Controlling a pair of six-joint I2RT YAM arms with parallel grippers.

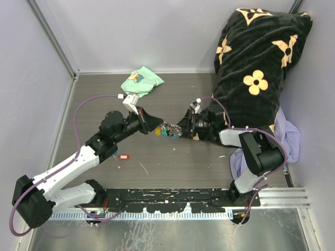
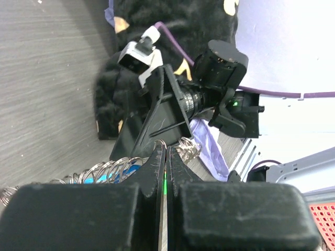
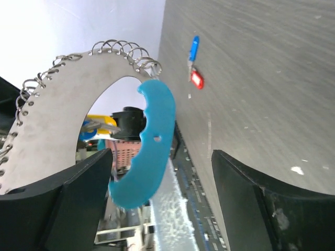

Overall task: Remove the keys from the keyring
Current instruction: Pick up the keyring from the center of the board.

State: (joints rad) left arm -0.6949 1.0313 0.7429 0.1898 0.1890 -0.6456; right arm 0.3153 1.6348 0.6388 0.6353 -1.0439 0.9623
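The keyring (image 1: 170,129) hangs above the table between my two grippers. My left gripper (image 1: 158,128) is shut; in the left wrist view its jaws (image 2: 166,149) pinch a silver ring, with a green sliver between them and more silver rings (image 2: 107,170) beside them. My right gripper (image 1: 183,128) is open. In the right wrist view the sky-blue fob (image 3: 152,141) hangs between its spread fingers (image 3: 84,178), beside a grey curved metal piece edged with small rings (image 3: 52,117). A red-tagged key (image 1: 123,156) lies loose on the table, and shows with a blue-tagged key (image 3: 194,48) in the right wrist view.
A black blanket with cream flowers (image 1: 256,68) fills the back right, with a lilac cloth (image 1: 289,137) below it. A mint-green cloth (image 1: 141,81) lies at the back. Walls close the left, back and right. A black rail (image 1: 172,196) runs along the front.
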